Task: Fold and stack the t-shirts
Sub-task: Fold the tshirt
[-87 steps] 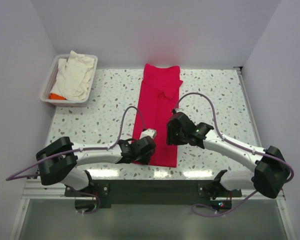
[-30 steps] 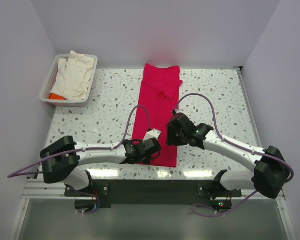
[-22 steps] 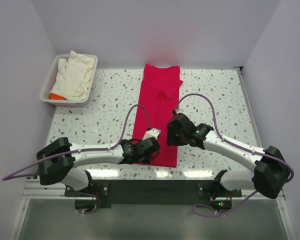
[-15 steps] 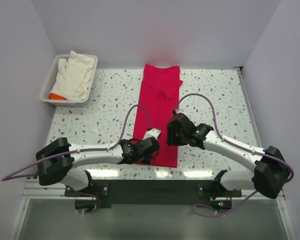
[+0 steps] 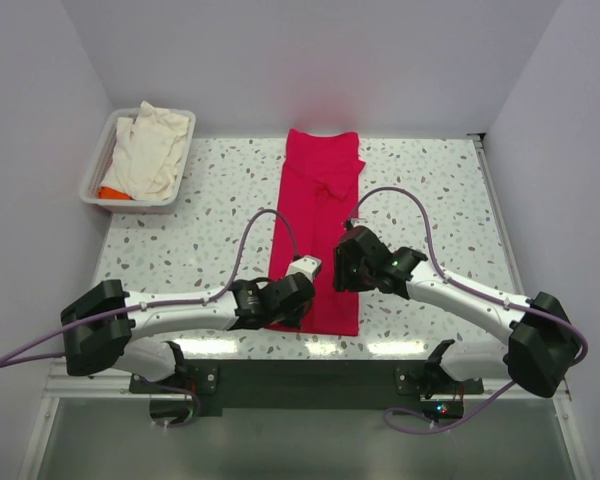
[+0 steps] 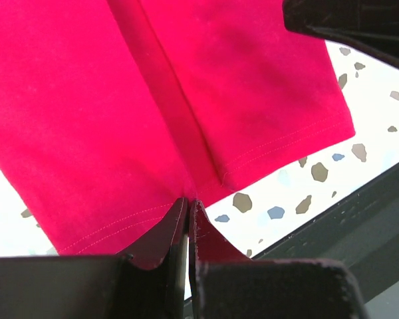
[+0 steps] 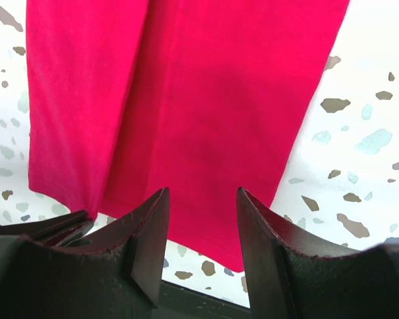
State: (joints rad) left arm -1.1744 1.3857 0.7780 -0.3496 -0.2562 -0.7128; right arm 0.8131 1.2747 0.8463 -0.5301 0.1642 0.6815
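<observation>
speckled terrazzo table. red t-shirt: soft knit, folded into a long strip at table centre. white plastic tray, far left, top view only: crumpled cream t-shirt, sliver of orange fabric. left gripper: wrist view shows jaws pinching the stitched near hem. right gripper: jaws half apart over the shirt, empty.

red t-shirt flat, cream t-shirt crumpled

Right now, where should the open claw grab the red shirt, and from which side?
Its near hem, at the right corner. The shirt lies flat in a long strip, and the left claw pinches that hem farther left. The open right claw hangs just above, so straight down seems best.
</observation>
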